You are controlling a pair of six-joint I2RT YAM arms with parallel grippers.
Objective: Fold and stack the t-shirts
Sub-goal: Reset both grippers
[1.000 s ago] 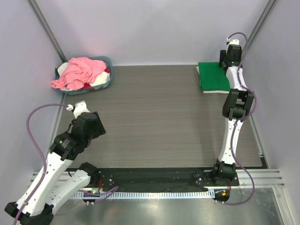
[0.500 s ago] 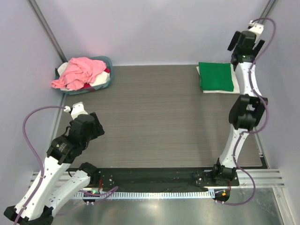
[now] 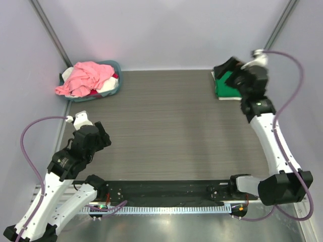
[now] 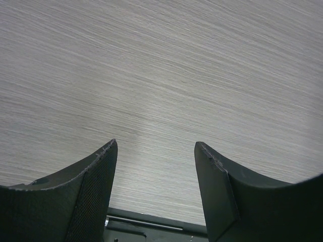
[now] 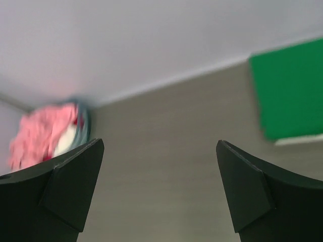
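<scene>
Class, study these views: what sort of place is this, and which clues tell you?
Probably a robot test cell: left arm and right arm bolted to a wood-grain table, plain walls around, a basket of t-shirts.

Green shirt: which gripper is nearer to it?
Right. The right gripper is high above the table, short of the green shirt at the far right; the left gripper is across the table, near-left.

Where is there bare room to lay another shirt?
The middle of the grey wood-grain tabletop is bare, between the round blue-grey basket of pink shirts far left and the folded green shirt far right. Those corners are crowded.
</scene>
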